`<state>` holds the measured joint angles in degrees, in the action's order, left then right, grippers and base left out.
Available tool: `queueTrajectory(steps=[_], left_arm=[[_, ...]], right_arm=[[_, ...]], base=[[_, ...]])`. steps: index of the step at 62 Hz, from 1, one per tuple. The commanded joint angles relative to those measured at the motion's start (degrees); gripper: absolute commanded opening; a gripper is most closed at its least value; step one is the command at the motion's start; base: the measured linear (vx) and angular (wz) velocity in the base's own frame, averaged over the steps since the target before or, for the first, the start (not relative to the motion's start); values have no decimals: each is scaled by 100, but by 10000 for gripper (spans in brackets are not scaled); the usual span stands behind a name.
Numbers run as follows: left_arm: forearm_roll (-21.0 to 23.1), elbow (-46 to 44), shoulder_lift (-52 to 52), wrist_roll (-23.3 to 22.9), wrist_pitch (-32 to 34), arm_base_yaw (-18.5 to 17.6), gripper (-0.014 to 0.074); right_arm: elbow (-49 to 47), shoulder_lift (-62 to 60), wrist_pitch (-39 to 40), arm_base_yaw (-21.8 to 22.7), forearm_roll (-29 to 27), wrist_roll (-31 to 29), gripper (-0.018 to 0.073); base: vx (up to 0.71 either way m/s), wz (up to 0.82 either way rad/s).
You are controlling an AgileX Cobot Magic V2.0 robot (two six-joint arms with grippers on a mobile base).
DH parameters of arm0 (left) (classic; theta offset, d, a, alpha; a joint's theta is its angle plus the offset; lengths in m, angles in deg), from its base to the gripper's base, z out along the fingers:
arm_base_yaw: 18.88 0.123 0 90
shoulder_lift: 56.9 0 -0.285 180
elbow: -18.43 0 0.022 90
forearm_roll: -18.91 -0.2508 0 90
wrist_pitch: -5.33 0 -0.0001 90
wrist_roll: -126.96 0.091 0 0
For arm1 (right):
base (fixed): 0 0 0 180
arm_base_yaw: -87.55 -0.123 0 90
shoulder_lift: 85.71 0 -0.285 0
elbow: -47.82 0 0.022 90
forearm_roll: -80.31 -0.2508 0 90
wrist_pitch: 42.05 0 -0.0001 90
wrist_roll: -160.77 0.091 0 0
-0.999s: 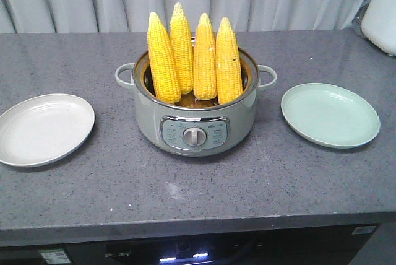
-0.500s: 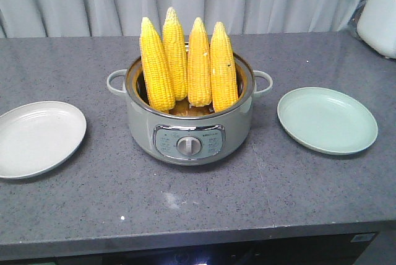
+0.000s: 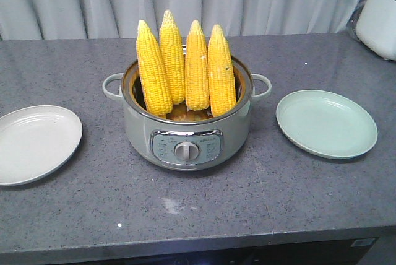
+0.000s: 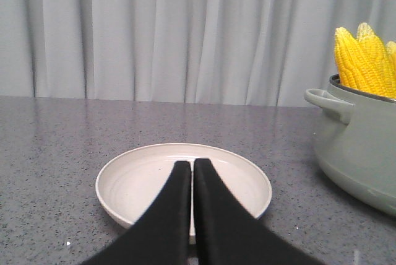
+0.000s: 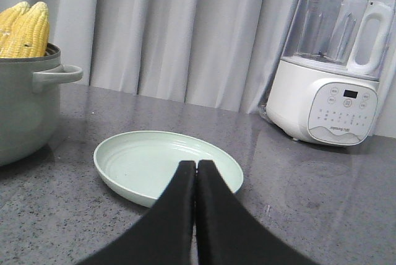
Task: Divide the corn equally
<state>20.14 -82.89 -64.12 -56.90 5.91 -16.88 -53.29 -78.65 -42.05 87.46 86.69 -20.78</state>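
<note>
Left wrist view, nearest first: my left pincer [image 4: 192, 165], two black fingers pressed together along their length, nothing between them. The tips appear over the inside of the white plate [image 4: 130, 181]; I cannot tell whether they touch it. Right wrist view, much the same: my right pincer [image 5: 197, 165], fingers pressed together, holding nothing, tips appearing over the inside of the green plate [image 5: 154, 156]. Both plates sit flat on the grey speckled counter [image 3: 260, 197]. Front view: white plate at the left, cut off by the frame edge; green plate at the right; the pot [image 3: 185, 125] between them, apart from both. The pot is pale grey-green and round, with a loop handle on each side and a silver panel with a dial [image 3: 185, 151] facing front. The corn [image 3: 185, 70]: four yellow cobs, all standing in the pot, pale tips up, side by side in a row, close enough that gaps barely show. Their upper halves rise well above the rim. The leftmost cob tilts, its tip toward the left; the others stand nearly upright. Farther back on the right, past the green plate: a blender [image 5: 328, 85] with a white base, buttons on the front and a clear jug. Behind everything, a pale pleated curtain [image 4: 154, 30].
</note>
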Motion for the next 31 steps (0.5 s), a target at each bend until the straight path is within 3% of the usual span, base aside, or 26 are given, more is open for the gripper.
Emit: queueTrajectory(steps=[1,31], left_arm=[[13,23,97,-72,433,-1,-7],[13,23,97,-72,433,-1,-7]], right_arm=[[58,-21,439,42,45,-25,-4],[58,-21,434,42,45,-25,-4]], base=[[1,-1],[0,0]])
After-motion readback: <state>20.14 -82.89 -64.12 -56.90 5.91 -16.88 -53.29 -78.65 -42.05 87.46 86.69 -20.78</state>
